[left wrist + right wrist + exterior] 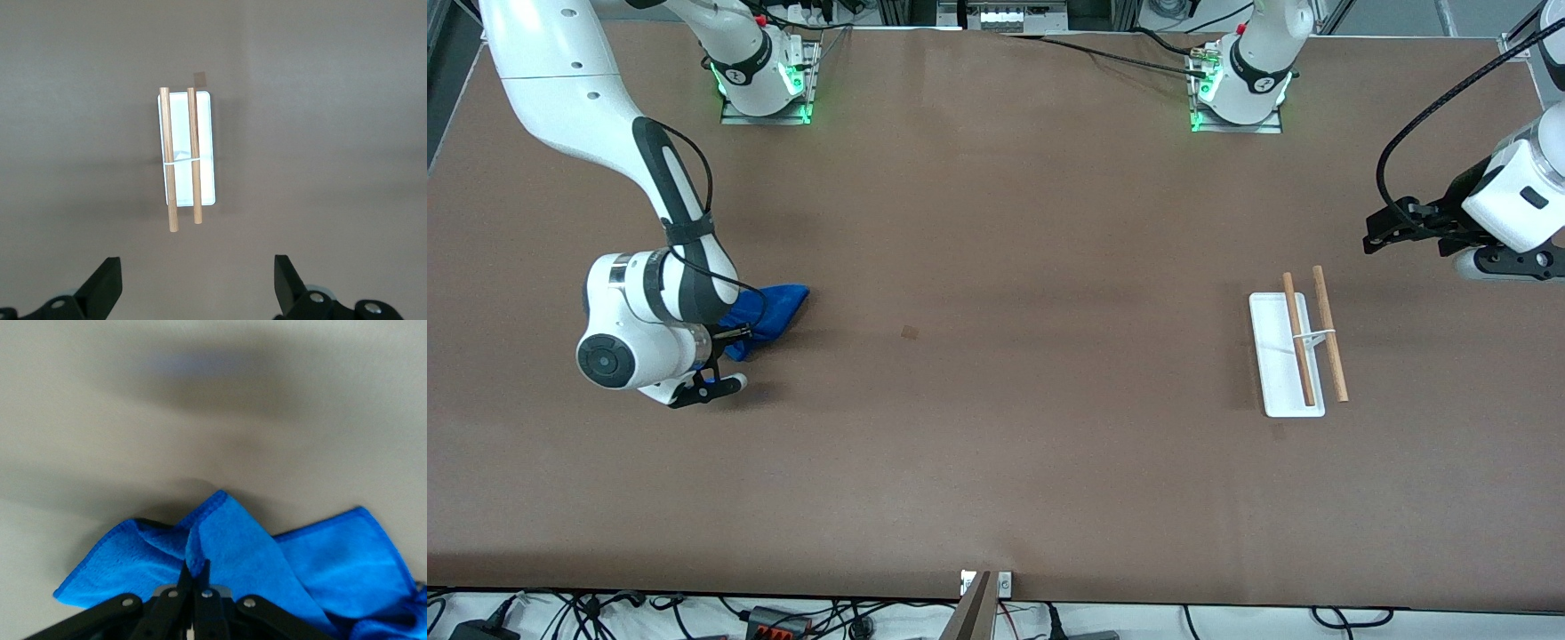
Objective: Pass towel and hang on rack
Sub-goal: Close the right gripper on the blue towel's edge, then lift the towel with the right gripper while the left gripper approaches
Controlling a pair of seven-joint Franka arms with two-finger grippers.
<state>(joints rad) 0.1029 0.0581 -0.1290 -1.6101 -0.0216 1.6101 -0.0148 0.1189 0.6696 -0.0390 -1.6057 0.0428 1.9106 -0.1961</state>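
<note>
A blue towel (pixel 778 307) lies crumpled toward the right arm's end of the table. My right gripper (pixel 738 342) is low over it and shut on a raised fold of the towel (pixel 320 567), as the right wrist view shows (pixel 195 570). The rack (pixel 1276 356) stands toward the left arm's end: a white flat base bearing two parallel wooden rods (pixel 1329 342). My left gripper (pixel 1371 231) waits open and empty over bare table beside the rack. In the left wrist view the rack (pixel 207 133) lies ahead of that open gripper (pixel 198 283).
The two arm bases (pixel 765 80) (pixel 1240 84) stand at the table's edge farthest from the front camera. A small dark mark (pixel 910 332) is on the table's middle. A post (pixel 978 604) and cables sit at the nearest edge.
</note>
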